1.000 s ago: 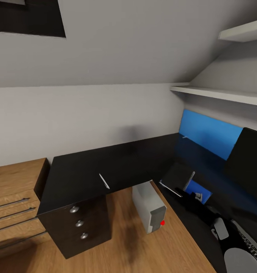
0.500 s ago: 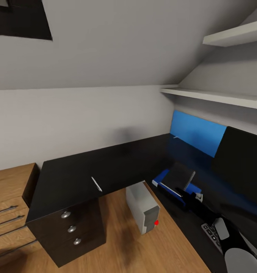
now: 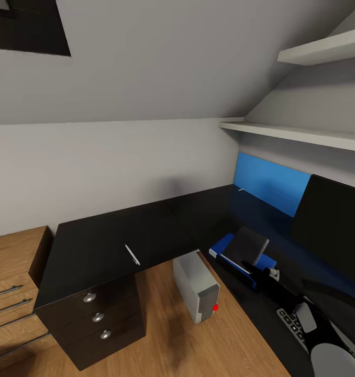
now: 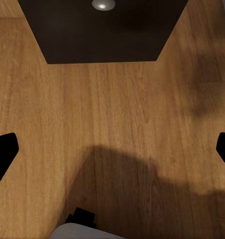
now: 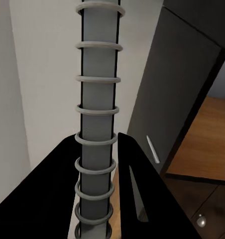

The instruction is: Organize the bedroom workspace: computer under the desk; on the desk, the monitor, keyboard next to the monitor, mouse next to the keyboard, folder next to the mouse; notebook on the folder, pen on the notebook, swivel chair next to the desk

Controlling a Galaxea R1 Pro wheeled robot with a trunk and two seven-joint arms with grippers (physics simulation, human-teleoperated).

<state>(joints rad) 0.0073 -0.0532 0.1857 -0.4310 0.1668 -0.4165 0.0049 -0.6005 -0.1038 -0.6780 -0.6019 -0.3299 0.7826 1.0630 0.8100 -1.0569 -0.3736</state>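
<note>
My right end effector (image 5: 96, 149) pinches the notebook (image 3: 245, 242) by its spiral spine over the folder (image 3: 222, 245); the left end effector (image 4: 112, 149) is spread above bare floor (image 4: 112, 114). The desk (image 3: 109, 235) corner lies open. My view has barely shifted.

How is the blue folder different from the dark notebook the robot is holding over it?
The folder is bright blue and lies flat on the desk; the notebook is dark grey, with a ring spine, and is gripped by the right gripper just above it. The folder looks larger, showing past the notebook's edges. Both are flat rectangles.
</note>
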